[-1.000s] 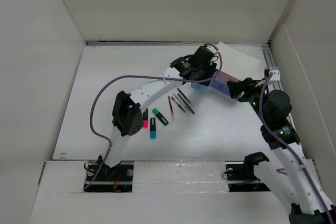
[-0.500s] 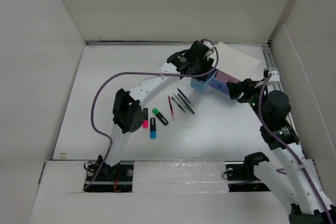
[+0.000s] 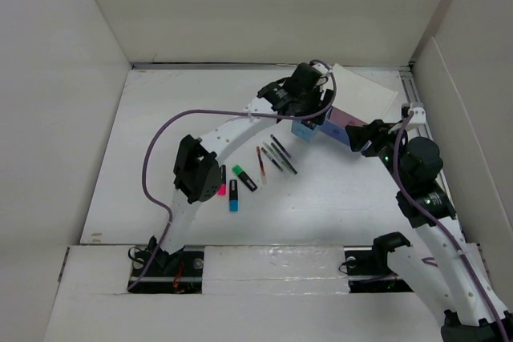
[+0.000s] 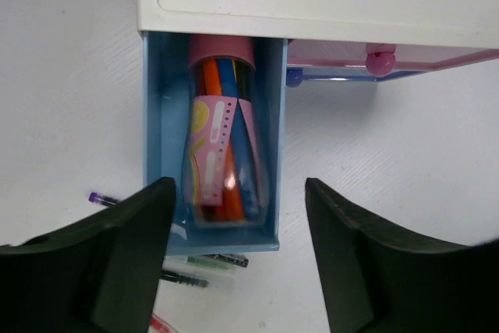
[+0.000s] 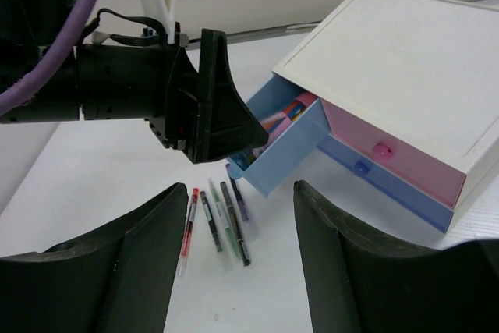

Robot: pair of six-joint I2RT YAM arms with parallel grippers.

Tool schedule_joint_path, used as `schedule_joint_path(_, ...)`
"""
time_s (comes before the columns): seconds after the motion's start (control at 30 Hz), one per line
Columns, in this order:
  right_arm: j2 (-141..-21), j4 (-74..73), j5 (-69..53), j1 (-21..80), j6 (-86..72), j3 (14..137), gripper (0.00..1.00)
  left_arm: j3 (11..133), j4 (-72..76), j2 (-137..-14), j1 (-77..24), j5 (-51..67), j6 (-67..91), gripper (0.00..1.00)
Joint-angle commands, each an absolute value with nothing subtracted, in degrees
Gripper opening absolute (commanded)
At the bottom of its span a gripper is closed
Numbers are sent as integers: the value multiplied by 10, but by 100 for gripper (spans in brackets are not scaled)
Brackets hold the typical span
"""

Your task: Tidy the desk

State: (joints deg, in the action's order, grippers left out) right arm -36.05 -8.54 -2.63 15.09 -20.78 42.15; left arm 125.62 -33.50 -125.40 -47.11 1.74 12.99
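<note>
On the desk [image 3: 160, 158], pens [image 3: 276, 155] lie beside the open blue drawer [image 4: 160, 115].

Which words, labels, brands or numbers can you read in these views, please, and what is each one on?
No text can be read anywhere.
Pink label on the marker pack in the blue drawer: only a pattern, no legible words.
Print on the pens lying on the desk: too small to read.

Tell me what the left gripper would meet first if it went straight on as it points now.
Probably the clear pack of coloured pens lying in the open blue drawer; the left gripper, jaws open, aims at it, though depth is unclear.
</note>
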Motion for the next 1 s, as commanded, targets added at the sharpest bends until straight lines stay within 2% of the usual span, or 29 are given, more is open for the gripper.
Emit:
schedule_joint_path(0.0,-365,-54,-32,156,-210,416,62,1237,-284,-1172,-470,9,130,66)
schedule_joint_path(0.07,-365,-53,-31,156,-210,416,62,1225,-272,-1145,-470,6,128,77)
schedule_joint_path(0.13,-366,-54,-31,156,-210,417,62,1230,-275,-1135,-470,-14,125,78)
schedule_joint_path(0.17,-365,-53,-30,156,-210,417,62,1232,-279,-1132,-470,-23,125,73)
schedule_joint_path(0.23,-361,-54,-27,156,-210,417,62,1224,-273,-1110,-470,-53,128,55)
schedule_joint_path(0.27,-361,-54,-25,156,-208,418,62,1191,-262,-1099,-470,-63,131,33)
schedule_joint_path(0.33,-359,-56,-22,156,-207,419,45,1138,-208,-1040,-477,-95,146,9)
schedule_joint_path(0.37,-359,-56,-22,156,-206,418,36,1068,-187,-1015,-477,-99,150,0)
schedule_joint_path(0.4,-361,-56,-22,156,-204,418,15,1030,-164,-991,-477,-104,156,0)
schedule_joint_path(0.47,-370,-58,-25,156,-200,416,2,921,-105,-922,-477,-105,177,0)
schedule_joint_path(0.63,-391,-50,-37,156,-196,408,0,721,-25,-834,-477,-93,219,0)
schedule_joint_path(0.77,-410,-28,-39,156,-204,403,0,645,41,-824,-483,-59,242,0)
schedule_joint_path(0.97,-453,-13,-19,156,-205,417,0,657,92,-886,-494,-30,248,0)
